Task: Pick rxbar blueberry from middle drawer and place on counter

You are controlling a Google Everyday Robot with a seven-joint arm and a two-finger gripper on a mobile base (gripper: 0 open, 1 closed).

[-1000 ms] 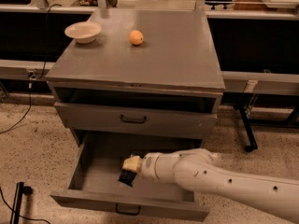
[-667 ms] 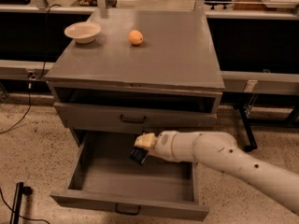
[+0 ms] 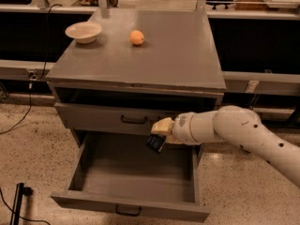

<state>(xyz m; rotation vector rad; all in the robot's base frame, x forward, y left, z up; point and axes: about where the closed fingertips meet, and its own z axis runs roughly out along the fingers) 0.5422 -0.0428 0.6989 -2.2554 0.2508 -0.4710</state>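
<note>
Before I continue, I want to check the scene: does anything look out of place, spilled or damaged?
Nothing stands out. The pincer holds the rxbar blueberry, tilted, above the open middle drawer. The bowl stands upright and the orange lies apart from it on the counter.

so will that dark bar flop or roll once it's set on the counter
The rxbar blueberry sticks out unbent from the gripper above the open middle drawer, so it is probably fairly stiff and light. Being flat, it should lie still on the counter rather than roll.

No legible text anywhere
</note>
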